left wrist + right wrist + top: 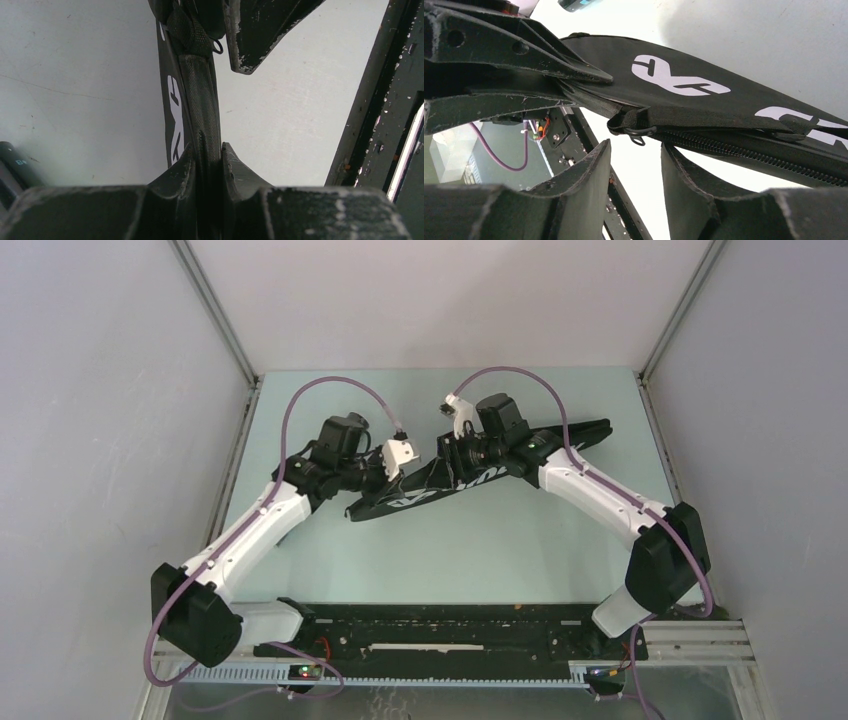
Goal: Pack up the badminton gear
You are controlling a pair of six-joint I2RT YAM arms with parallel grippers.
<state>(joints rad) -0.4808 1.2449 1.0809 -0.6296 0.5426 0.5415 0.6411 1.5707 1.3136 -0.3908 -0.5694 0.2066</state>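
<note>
Two grippers meet at one end of the black racket bag [405,497]. The left gripper [206,150] is clamped tight on the bag's mesh-lined edge seam, apparently to lift that edge and steady it. The right gripper [634,150] has its fingers apart with nothing gripped between them yet. It sits just below the zipper pull [638,135], likely lined up to take the pull and run the zipper [724,146]. The bag, lettered in white, is held up slantwise over the middle of the pale green table [480,560], between both arms. Whether the zipper is already closed cannot be told.
</note>
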